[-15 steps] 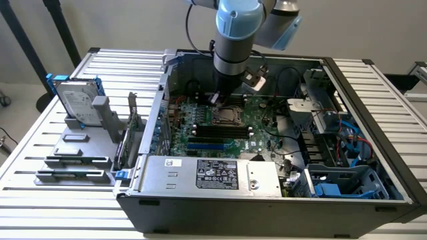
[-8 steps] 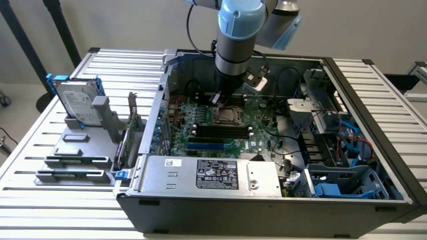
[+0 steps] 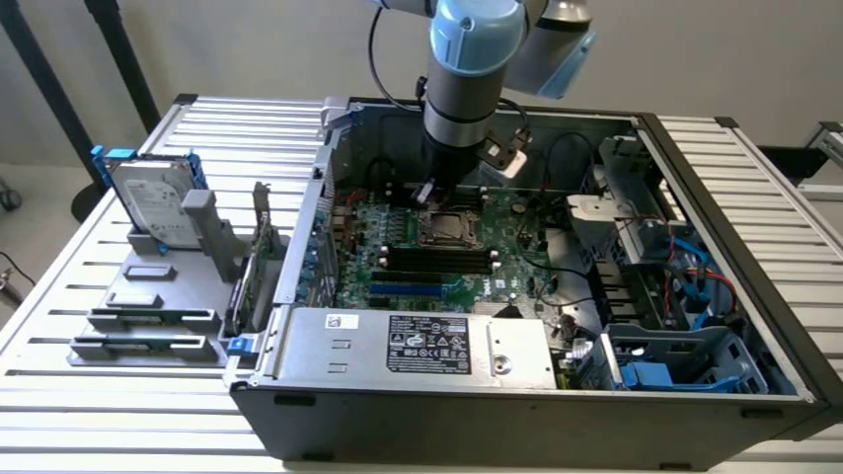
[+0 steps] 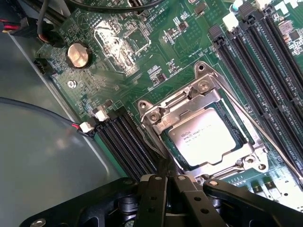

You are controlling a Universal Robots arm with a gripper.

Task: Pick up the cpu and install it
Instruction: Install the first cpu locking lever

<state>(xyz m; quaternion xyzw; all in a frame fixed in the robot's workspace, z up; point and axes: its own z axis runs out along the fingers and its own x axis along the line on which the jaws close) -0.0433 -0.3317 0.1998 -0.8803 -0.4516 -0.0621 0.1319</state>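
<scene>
While cpu (image 4: 203, 137) sits in mobo socket (image 4: 154, 116), gripper (image 4: 164, 178) hovers closed beside.

The cpu (image 4: 203, 137) has a smooth, satin silver metal top; its socket frame (image 4: 163, 118) is bright polished metal. The motherboard (image 4: 118, 75) is glossy green laminate. The fingers (image 4: 152, 201) look matt black. The case (image 3: 527, 425) is dull grey sheet metal.

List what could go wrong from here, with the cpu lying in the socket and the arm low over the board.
1. The shut fingers sit right at the socket frame edge; a sideways drift could scrape it or the dark slots beside it.
2. The cpu may not lie fully flat, which I cannot tell; pressing could harm it.
3. A black cable hangs near the arm and might snag.
</scene>
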